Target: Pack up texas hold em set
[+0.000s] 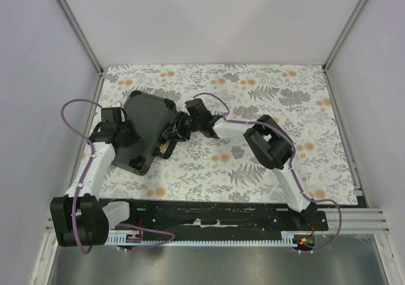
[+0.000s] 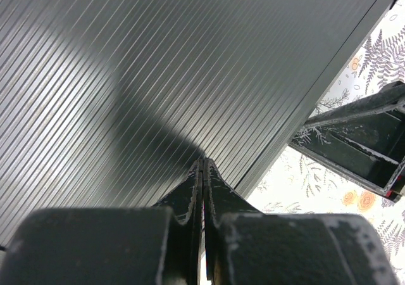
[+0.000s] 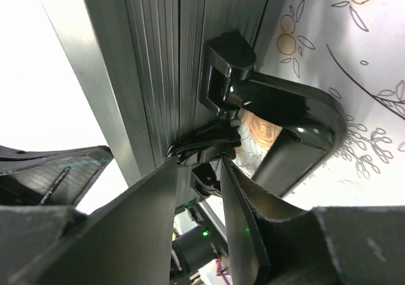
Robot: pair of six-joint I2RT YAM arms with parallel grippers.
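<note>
The texas hold em set shows only as its black ribbed case (image 1: 149,123), closed and lying at an angle on the left half of the table. What is inside is hidden. My left gripper (image 1: 130,137) is shut, and its tips (image 2: 204,161) press on the case's ribbed lid (image 2: 158,57). My right gripper (image 1: 175,133) is at the case's right edge. Its fingers (image 3: 158,196) sit on either side of the lower end of the glossy black handle (image 3: 304,114), partly open around the handle's mount (image 3: 205,144) at the case's edge (image 3: 164,63).
A floral cloth (image 1: 266,88) covers the table. Grey walls and aluminium posts (image 1: 76,25) close it in at the back and sides. A black rail (image 1: 221,216) with the arm bases runs along the near edge. The right arm's elbow (image 1: 269,142) rises mid-table.
</note>
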